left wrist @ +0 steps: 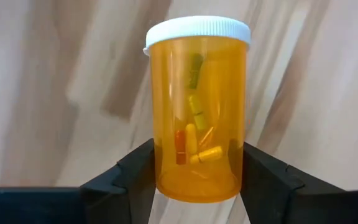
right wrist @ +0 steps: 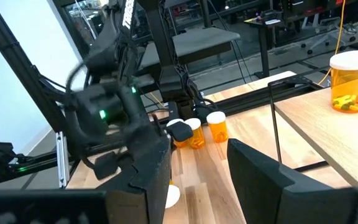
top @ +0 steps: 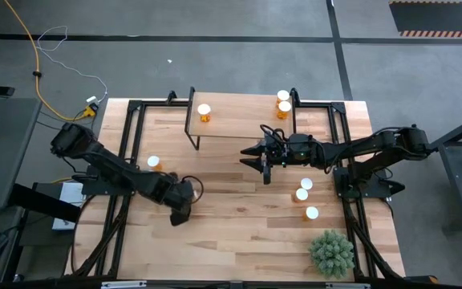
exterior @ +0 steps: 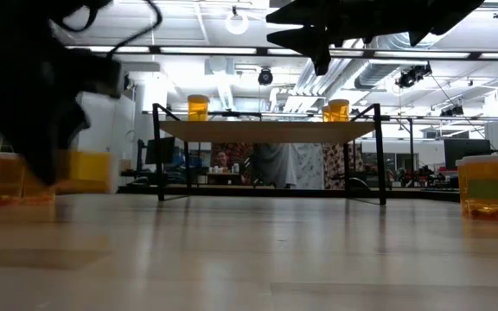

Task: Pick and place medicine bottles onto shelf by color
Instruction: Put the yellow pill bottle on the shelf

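Observation:
My left gripper [top: 181, 212] is near the table's left-middle, shut on an orange medicine bottle [left wrist: 197, 106] with a white cap and a few pills inside. My right gripper [top: 255, 156] is open and hovers over the table's middle, just in front of the shelf [top: 243, 120], holding nothing. The shelf is a light-wood board on black legs. It carries one bottle [top: 204, 112] at its left end and two bottles [top: 284, 102] at its right end, all standing on their bases. Three more bottles stand on the table at the left and three [top: 305, 197] at the right. My left gripper pinches the bottle's lower body [left wrist: 166, 168], just above the base, between its two fingers [left wrist: 132, 180], one on each side. The fingers lie across the bottle, whose cap [left wrist: 197, 30] is well clear of them. I cannot tell whether the base rests on the table.
A green spiky plant [top: 331, 253] stands at the table's near right corner. A black metal frame [top: 131, 120] runs along the table's sides. Bare wood lies between the two arms and along the near edge. The low view shows the room behind the shelf [exterior: 266, 131].

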`<move>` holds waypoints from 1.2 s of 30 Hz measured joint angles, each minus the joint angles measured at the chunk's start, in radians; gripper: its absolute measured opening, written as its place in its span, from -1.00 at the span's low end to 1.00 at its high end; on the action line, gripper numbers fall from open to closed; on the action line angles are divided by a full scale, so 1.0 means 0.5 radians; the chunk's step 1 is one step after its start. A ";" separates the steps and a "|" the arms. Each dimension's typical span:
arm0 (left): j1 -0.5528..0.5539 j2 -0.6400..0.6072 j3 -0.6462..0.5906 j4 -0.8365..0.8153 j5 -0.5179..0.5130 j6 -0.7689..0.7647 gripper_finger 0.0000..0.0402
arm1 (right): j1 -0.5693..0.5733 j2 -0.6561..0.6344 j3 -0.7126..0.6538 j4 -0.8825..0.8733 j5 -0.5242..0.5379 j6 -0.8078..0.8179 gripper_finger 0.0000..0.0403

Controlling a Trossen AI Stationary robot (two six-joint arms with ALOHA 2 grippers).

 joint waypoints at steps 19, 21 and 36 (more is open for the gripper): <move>0.067 -0.464 -0.317 1.613 -0.924 1.001 -0.07 | 0.000 -0.002 0.002 0.039 -0.062 -0.147 -0.25; 0.122 -0.464 -0.394 1.903 -0.891 1.106 -0.07 | 0.001 -0.002 0.002 0.048 -0.070 -0.185 -0.25; 0.584 -0.439 -0.603 2.890 -0.242 1.343 -0.07 | 0.003 -0.001 0.002 0.078 -0.074 -0.372 -0.25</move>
